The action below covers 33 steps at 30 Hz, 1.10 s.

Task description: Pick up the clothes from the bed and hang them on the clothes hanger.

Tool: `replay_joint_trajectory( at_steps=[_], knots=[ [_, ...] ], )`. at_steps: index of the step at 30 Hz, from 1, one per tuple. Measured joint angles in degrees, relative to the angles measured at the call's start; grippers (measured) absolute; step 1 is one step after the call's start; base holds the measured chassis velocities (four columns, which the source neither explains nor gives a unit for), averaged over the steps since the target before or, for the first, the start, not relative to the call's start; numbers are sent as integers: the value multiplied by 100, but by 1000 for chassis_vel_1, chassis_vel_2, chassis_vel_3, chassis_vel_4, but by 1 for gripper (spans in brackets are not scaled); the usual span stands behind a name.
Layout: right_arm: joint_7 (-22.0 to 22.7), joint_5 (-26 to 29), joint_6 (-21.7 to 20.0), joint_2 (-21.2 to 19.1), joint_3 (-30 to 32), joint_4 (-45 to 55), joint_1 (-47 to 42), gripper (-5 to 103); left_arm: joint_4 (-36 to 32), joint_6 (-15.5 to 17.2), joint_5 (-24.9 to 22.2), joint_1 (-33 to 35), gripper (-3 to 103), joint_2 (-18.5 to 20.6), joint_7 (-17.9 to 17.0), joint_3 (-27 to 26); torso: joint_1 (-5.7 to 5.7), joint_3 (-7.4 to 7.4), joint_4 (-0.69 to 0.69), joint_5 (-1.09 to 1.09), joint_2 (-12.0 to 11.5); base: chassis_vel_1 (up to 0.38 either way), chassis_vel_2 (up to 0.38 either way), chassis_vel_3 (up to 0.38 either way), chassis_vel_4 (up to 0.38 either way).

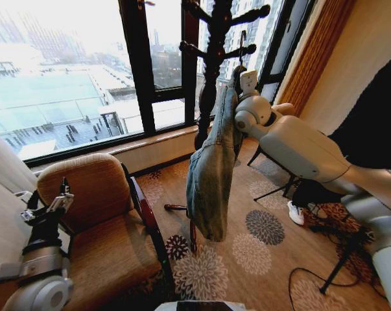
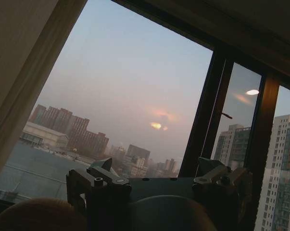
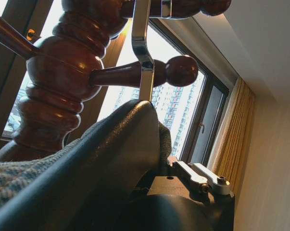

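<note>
Held up beside a peg of the dark wooden coat stand by the window, the denim jacket is draping down on its black hanger. The right gripper is holding it at the hanger's top. The left gripper is idling open over the armchair.

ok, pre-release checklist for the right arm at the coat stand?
1. Hanger hook on a peg of the coat stand: not yet.
2. Hook's weight fully on the peg: cannot tell.
3. Denim jacket on the hanger, hem off the carpet: ok.
4. Right pincer at the jacket collar: ok; grip: ok.
5. Left pincer over the armchair, away from the jacket: ok.
</note>
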Motion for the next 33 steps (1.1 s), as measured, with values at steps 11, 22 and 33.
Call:
replay_joint_trajectory(
  at_steps=[11, 22, 33],
  knots=[
    [-76, -70, 12, 26, 9, -152, -20, 23, 23, 0, 26, -4, 100, -4, 6, 15, 0, 0, 0, 0, 0, 0, 0, 0, 0],
    [-154, -132, 26, 81, 30, -287, -50, 23, 60, 0, 27, -20, 100, 3, 7, 10, 0, 0, 0, 0, 0, 0, 0, 0, 0],
    [-175, -135, 29, 87, 13, -319, -36, 23, 92, -5, 27, -25, 100, 17, 18, 6, 0, 0, 0, 0, 0, 0, 0, 0, 0]
  ],
)
